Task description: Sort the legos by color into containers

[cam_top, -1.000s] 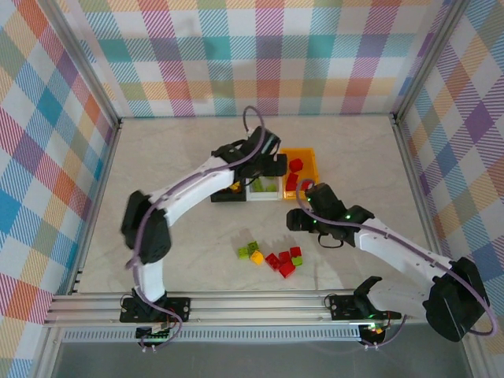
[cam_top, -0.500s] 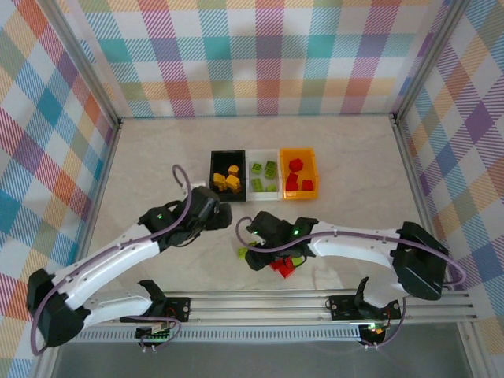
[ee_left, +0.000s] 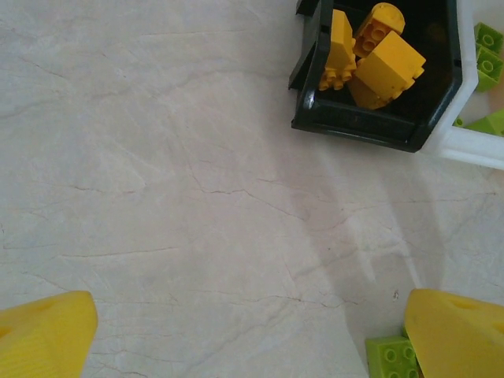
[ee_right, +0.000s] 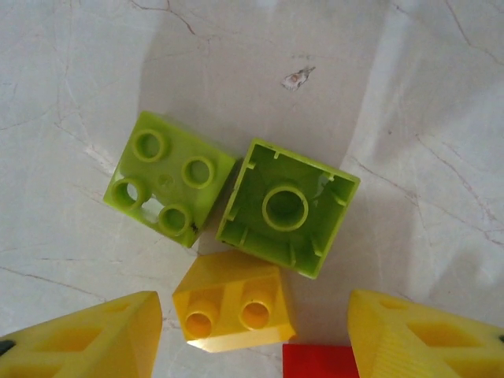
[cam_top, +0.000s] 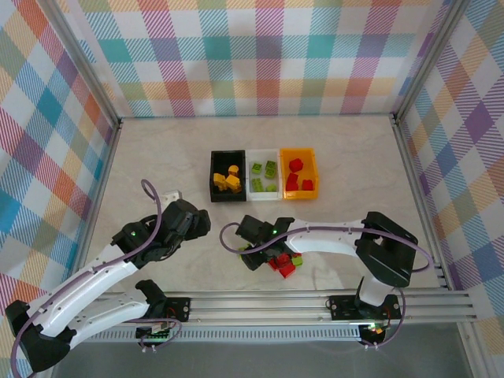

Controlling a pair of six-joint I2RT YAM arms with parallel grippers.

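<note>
Three bins stand in a row at mid-table: black point(cam_top: 227, 176) with yellow bricks point(ee_left: 378, 55), white point(cam_top: 264, 175) with green ones, orange point(cam_top: 300, 173) with red ones. Loose bricks lie near the front: red point(cam_top: 282, 264) and green point(cam_top: 298, 260). My right gripper point(cam_top: 252, 253) hangs low over the pile's left end, open. In the right wrist view a yellow brick point(ee_right: 234, 307) lies between its fingertips point(ee_right: 87, 339), with two green bricks point(ee_right: 169, 185) point(ee_right: 287, 206) just beyond and a red one point(ee_right: 319, 362) beside. My left gripper point(cam_top: 203, 223) is open over bare table, empty.
The left wrist view shows the black bin's near wall point(ee_left: 370, 130), the white bin's corner point(ee_left: 472, 146) and a green brick point(ee_left: 394, 358) by the right fingertip. Plaid walls enclose the marble table point(cam_top: 157, 165); a metal rail point(cam_top: 252, 303) runs along the front.
The left arm has drawn back from the bins to the near left. The right arm has swung from beside the orange bin leftward and down onto the loose pile.
</note>
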